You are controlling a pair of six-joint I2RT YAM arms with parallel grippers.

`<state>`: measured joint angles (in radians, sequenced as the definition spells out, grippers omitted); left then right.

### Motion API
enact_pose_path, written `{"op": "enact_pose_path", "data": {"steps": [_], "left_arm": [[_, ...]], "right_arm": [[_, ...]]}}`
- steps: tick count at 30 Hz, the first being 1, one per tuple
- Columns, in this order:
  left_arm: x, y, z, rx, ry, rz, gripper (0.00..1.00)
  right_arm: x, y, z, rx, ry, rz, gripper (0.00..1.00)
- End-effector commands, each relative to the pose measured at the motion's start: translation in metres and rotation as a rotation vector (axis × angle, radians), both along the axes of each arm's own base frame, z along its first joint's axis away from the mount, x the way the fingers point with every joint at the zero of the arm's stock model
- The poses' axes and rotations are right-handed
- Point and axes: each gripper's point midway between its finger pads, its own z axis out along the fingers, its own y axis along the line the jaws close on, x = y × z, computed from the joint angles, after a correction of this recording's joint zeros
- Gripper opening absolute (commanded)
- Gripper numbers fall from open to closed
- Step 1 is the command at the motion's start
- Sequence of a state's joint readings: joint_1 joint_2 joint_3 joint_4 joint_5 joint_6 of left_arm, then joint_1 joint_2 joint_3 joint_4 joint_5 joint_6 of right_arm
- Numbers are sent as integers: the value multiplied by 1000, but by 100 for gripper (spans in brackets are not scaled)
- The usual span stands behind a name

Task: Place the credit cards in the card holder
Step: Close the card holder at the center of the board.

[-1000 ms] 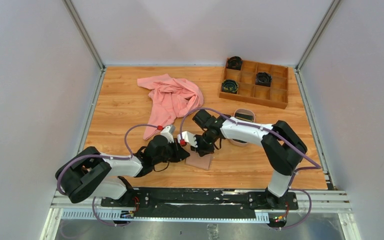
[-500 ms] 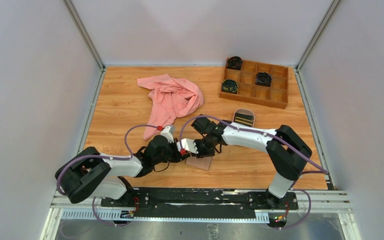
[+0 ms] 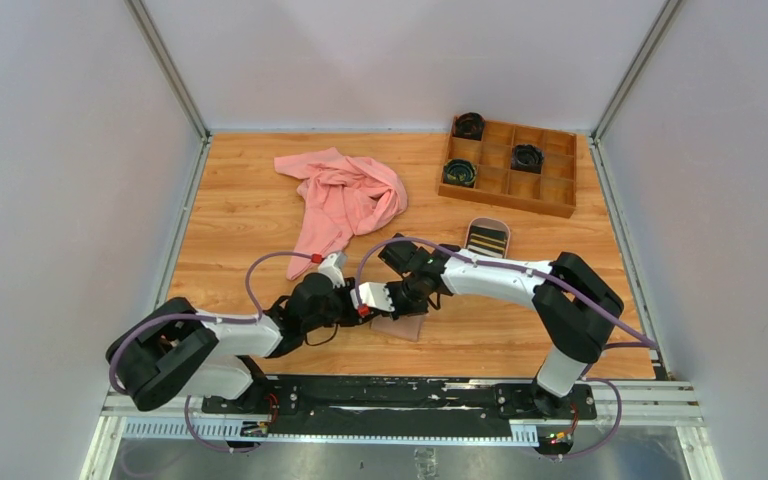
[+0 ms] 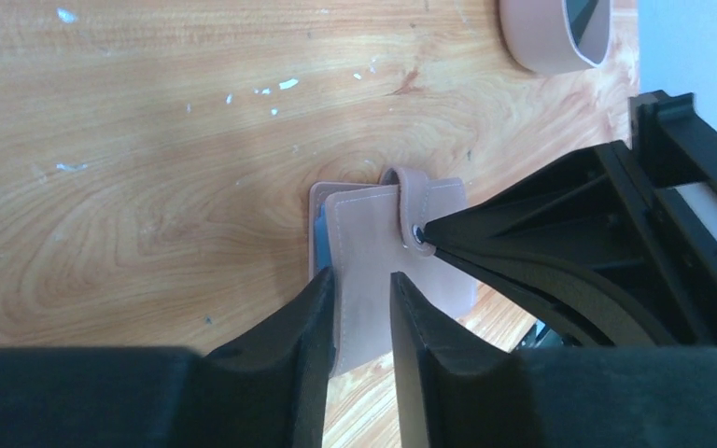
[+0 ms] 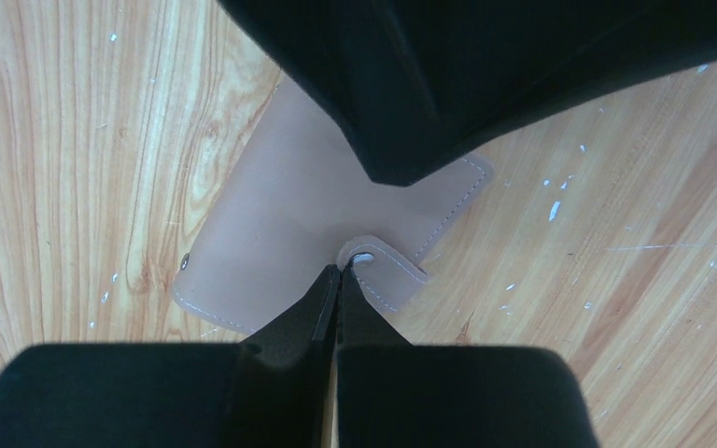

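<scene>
The tan card holder (image 3: 400,326) lies flat and folded on the desk (image 3: 230,230), near the front edge, between the two arms. It has kept its place over the last second. Its long axis runs roughly left to right across the desk, a little skewed. The edge with the strap (image 4: 406,201) faces the back of the desk. In the left wrist view a thin strip of light blue lining shows along one long edge.

The right fingers (image 5: 299,322) are clenched tip to tip with nothing between them, their point touching the strap at its pale snap stud (image 5: 362,258). The left fingers (image 4: 308,317) have just parted and stand slightly apart over the holder's near end, grasping nothing.

Since a second ago the right arm's wrist has turned a little. The oval pinkish tray (image 3: 487,220) sits just behind and to the right. The tray holds the credit cards (image 3: 488,238), which look dark with pale stripes.

Farther back lie a crumpled pink cloth (image 3: 345,200) at centre left and a wooden compartment box (image 3: 550,185) at the far right.
</scene>
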<state>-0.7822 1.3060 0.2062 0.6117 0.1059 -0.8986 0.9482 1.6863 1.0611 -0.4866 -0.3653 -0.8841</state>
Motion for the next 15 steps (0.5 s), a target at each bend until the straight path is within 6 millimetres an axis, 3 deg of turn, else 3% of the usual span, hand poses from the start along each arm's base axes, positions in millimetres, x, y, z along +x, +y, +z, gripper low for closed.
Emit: {"op": "enact_pose_path", "data": {"steps": [1, 6, 10, 15], "left_arm": [[1, -2, 19, -69, -42, 12, 36], [6, 7, 32, -115, -71, 72, 37], [10, 15, 44, -150, -106, 118, 26], [10, 3, 53, -179, -102, 73, 11]], "right_arm": [[-10, -9, -13, -49, 4, 30, 0], [-11, -8, -14, -48, 7, 30, 0], [-11, -8, -13, -47, 11, 29, 0], [-12, -8, -14, -44, 16, 32, 0]]}}
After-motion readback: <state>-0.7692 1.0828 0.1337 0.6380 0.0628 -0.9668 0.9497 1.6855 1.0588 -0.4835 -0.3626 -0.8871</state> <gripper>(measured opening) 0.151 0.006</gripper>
